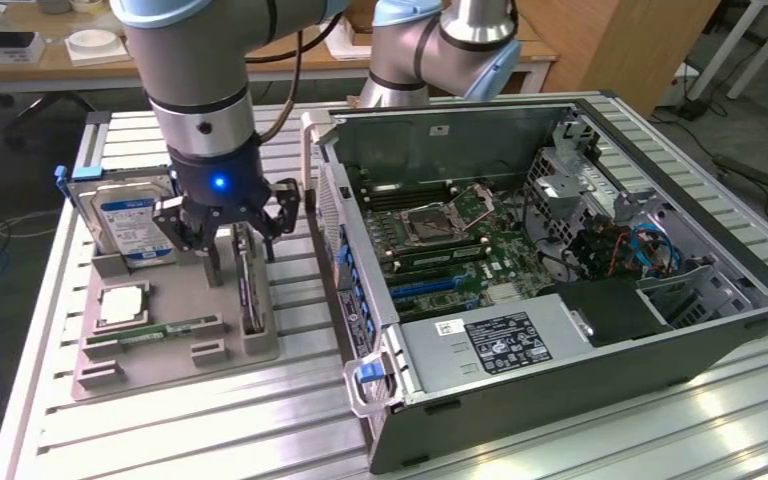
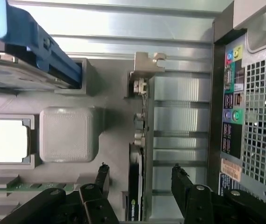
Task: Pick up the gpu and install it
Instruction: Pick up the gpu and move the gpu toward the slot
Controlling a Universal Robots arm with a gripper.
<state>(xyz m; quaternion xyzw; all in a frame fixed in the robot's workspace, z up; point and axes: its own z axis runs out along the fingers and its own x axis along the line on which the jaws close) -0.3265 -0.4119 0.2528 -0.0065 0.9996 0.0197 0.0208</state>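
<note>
Gripper: the gripper (image 1: pixel 231 238) (image 2: pixel 140 171) points straight down over the grey tray, spread wide and gripping nothing.
Fingers: the wrist view shows one of the black fingers (image 2: pixel 102 175) on each side of the card, with a gap at each.
Gpu: the gpu (image 1: pixel 251 292) (image 2: pixel 140 135) stands on its long edge in a slot of the tray, between the spread fingers. It is a thin dark card with a silvery bracket at one end.
Tray: the tray (image 1: pixel 177 355) (image 2: pixel 111 116) lies flat on the table, just beside the case.
Hard drive: in the exterior view the hard drive (image 1: pixel 137 222) (image 2: pixel 20 77) stands upright in the tray at 9 o'clock of the gripper, with a blue-white label and a blue rail.
Processor chip: the processor chip (image 1: pixel 120 305) (image 2: pixel 9 142) lies flat in its pocket at 8 o'clock.
Memory stick: the green memory stick (image 1: pixel 151 330) (image 2: pixel 30 186) lies at 7 o'clock, beside the chip.
Computer case: the open computer case (image 1: pixel 704 330) (image 2: pixel 238 116) lies on its side at 3 o'clock, with the motherboard (image 1: pixel 444 245) exposed.
Table: the ribbed metal table (image 1: pixel 224 435) carries the tray and the case.
</note>
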